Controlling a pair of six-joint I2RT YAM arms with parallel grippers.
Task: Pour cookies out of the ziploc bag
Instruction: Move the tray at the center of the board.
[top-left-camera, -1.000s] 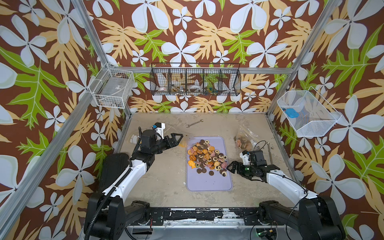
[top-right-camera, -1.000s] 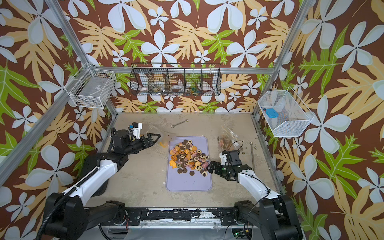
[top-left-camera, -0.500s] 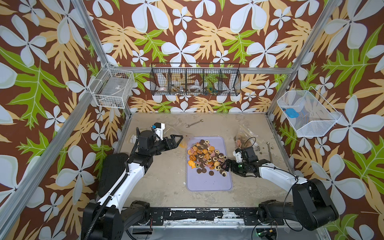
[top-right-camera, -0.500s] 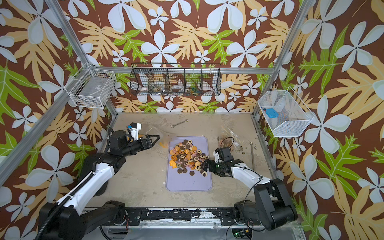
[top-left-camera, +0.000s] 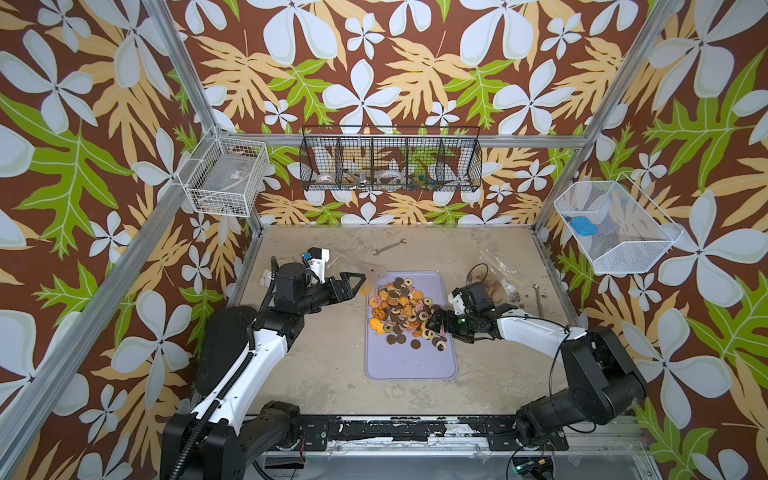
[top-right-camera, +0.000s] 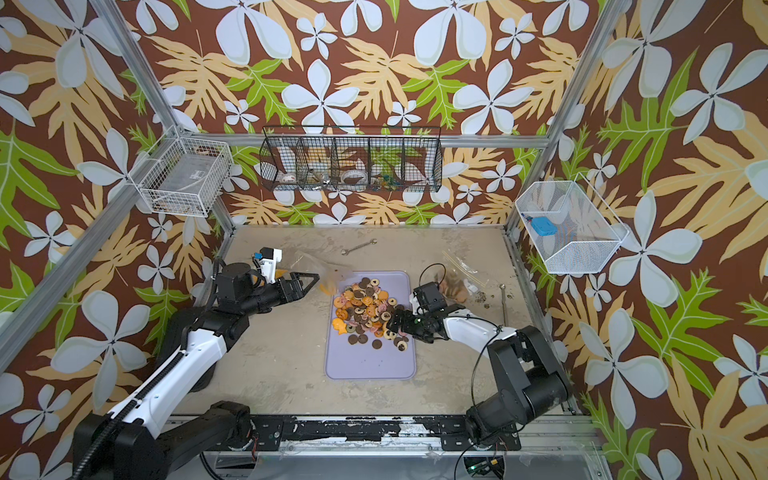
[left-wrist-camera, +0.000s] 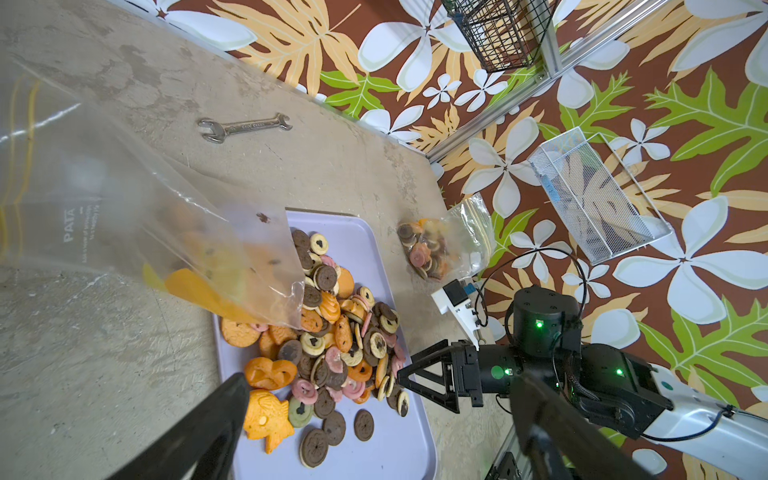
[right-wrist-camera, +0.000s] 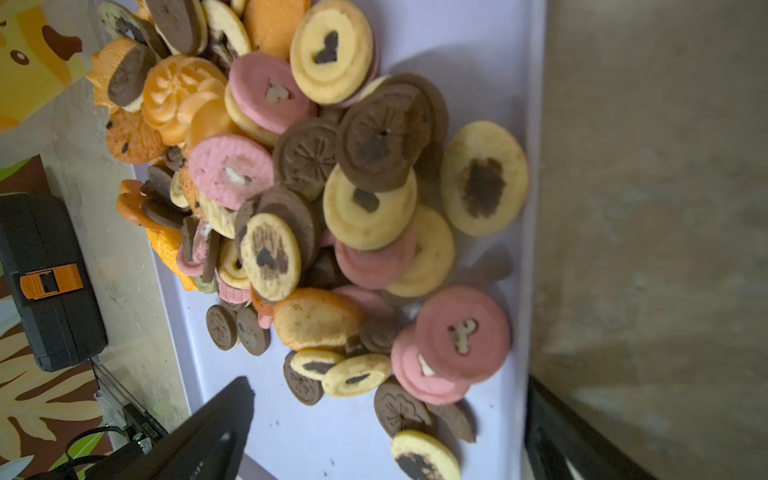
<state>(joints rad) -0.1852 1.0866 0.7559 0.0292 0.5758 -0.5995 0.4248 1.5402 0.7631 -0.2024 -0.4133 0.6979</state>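
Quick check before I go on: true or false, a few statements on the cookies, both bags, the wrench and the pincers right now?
1. The small round cookies lie heaped on the lavender rectangular tray. True.
2. The right pincer is shut on a cookie. False: it is open and holds nothing, at the tray's right edge.
3. The clear plastic bag by the open left pincer is empty. False: orange pieces show inside it.
4. Another clear zip bag holding cookies lies on the grey table near the right arm. True.
5. The silver open-ended wrench lies on the tray. False: it lies on bare table beyond the tray's far end.
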